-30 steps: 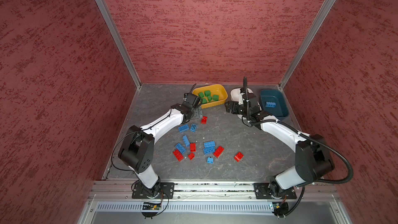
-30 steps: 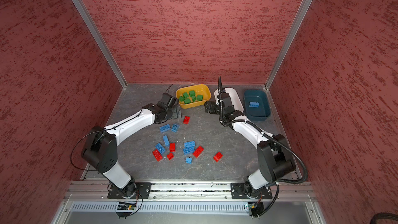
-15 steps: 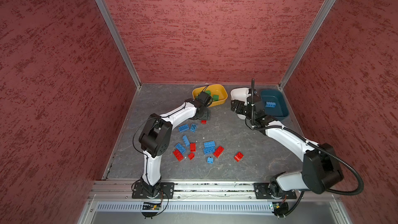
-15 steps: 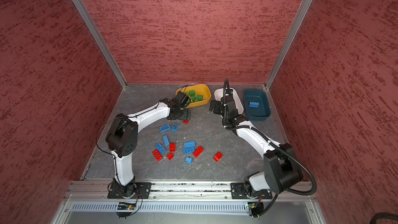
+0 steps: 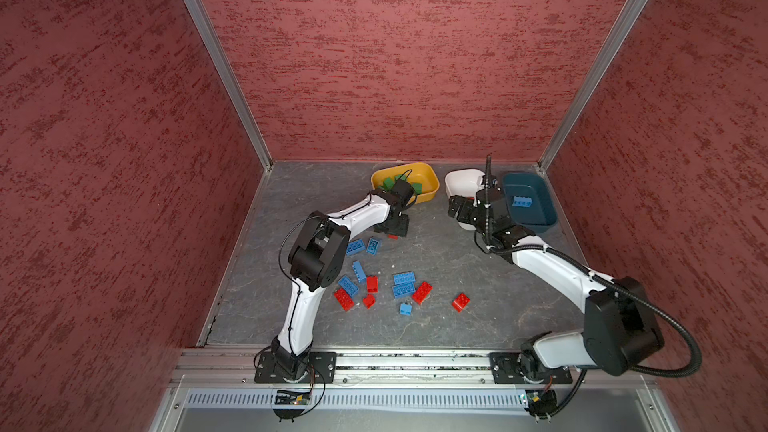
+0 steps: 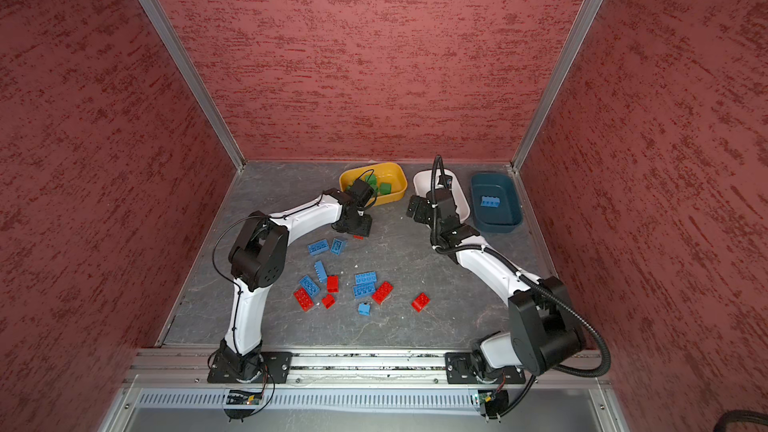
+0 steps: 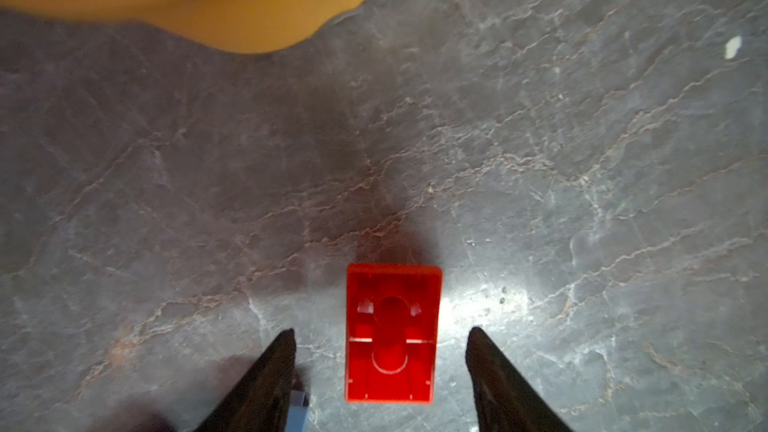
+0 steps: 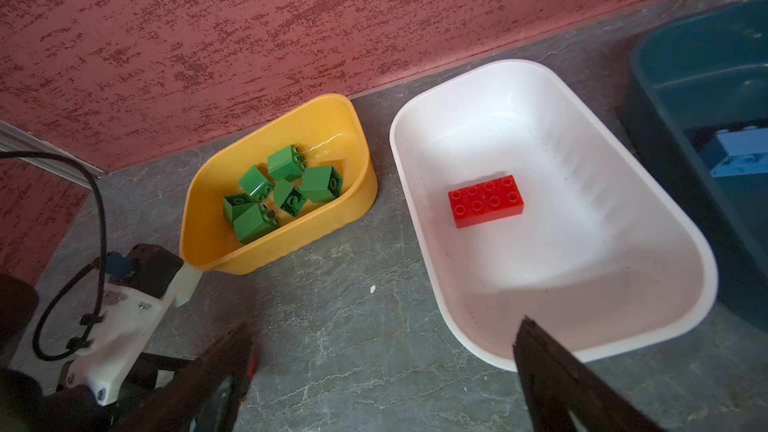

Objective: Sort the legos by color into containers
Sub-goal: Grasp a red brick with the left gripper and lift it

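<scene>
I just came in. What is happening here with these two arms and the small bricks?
Bricks are being sorted by colour. The left pincer hangs over an upside-down red brick on the table near the yellow tub, jaws apart beside it, not touching. The right pincer is open and empty by the white tub, which holds one red brick. Green bricks lie in the yellow tub; the teal tub holds one blue brick. Red and blue bricks lie loose.

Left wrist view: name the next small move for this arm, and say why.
Probably close the left gripper on the red brick: it lies hollow side up on the table between the open jaws, touching neither. The white tub holds a red lego.
</scene>
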Available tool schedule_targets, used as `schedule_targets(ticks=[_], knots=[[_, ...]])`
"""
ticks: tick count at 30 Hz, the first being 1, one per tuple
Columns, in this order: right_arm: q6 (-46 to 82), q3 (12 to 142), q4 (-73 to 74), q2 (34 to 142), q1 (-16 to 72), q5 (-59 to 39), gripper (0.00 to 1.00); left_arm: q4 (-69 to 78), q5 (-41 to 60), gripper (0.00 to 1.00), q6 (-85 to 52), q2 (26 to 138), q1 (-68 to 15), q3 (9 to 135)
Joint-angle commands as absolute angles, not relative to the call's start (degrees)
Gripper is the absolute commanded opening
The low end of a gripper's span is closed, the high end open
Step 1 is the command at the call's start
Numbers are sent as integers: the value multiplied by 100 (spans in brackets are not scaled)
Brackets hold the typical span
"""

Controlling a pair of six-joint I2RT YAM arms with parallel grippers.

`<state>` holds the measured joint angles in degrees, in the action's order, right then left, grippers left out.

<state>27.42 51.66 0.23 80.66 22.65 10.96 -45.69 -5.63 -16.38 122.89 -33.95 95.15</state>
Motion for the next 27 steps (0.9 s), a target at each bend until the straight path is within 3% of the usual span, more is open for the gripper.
schedule_targets(ticks=[1,5,16,19,27], knots=[[2771,5134,221,7885,2255,1278,99,-4641,-552,62,-1525,12451,-3450,9678],[2708,5088,274,7839,2254,1217,99,-4622,-584,56,-1516,12557,-3505,9694],[2935,4895,404,7769,2178,801,99,-4213,-810,26,-1499,12447,-3591,9487],[2988,4851,360,7754,2000,212,98,-3718,-726,20,-1403,12080,-3595,9084],[2892,4758,378,7748,1264,-2117,95,-2290,-80,15,-719,11070,-3708,8321]])
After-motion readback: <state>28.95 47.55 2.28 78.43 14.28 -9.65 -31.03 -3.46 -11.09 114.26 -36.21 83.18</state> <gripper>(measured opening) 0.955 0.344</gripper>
